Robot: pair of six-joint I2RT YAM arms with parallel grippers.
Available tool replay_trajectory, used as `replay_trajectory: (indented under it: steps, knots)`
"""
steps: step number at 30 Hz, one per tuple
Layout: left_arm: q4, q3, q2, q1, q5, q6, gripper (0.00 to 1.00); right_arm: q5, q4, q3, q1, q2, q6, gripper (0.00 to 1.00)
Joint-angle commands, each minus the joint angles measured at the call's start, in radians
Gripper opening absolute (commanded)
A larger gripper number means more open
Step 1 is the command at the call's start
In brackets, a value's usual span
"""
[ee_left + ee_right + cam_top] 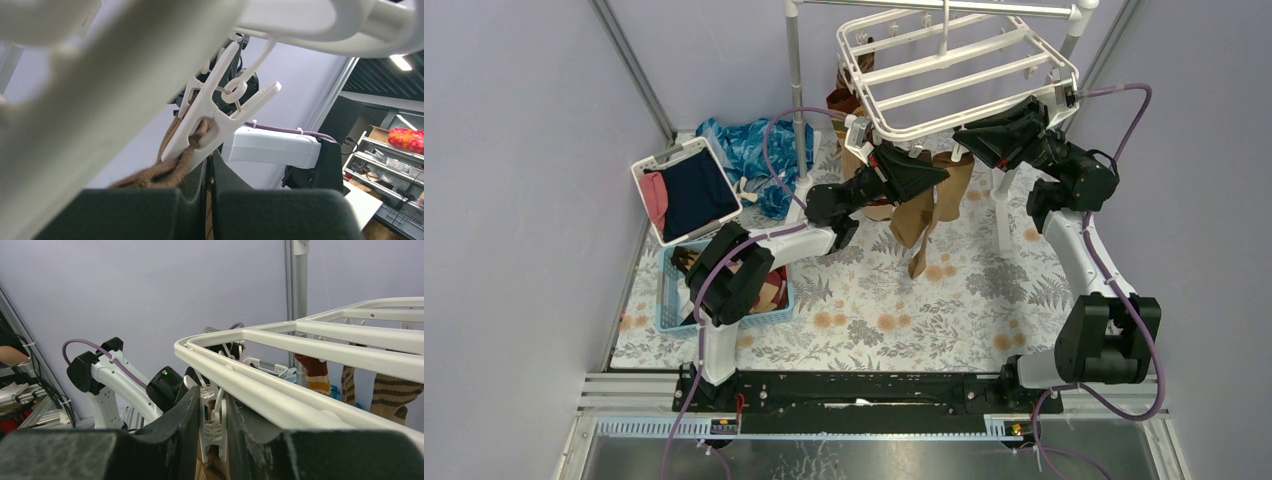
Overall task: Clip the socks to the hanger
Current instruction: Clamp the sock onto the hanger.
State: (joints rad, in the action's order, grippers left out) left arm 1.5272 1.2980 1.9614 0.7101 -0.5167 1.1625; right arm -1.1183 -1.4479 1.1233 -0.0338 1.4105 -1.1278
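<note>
While the right hand (213,396) pinches a clip (212,429) on the near rail of the hanger (280,336), the left hand (208,164) sits pressed together on the brown sock (167,170) hanging there. Imo any tug could swing the hanger, and a shallow bite drops that sock.

I am working in a robot lab cell, lilac panels (514,200) closing me in, stocked storage shelves (395,167) standing beyond.
</note>
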Motion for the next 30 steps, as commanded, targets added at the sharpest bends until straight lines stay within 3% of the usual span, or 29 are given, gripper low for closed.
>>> replay_trajectory:
  steps: [1,30]
  knots:
    - [0.085,0.04,0.004,-0.01,-0.016,-0.007,0.0,-0.162,-0.093,0.032,0.015,0.004,-0.081,0.12]
    - [0.082,0.113,0.027,-0.025,-0.015,0.004,0.0,-0.179,-0.067,0.043,0.018,0.029,-0.084,0.15]
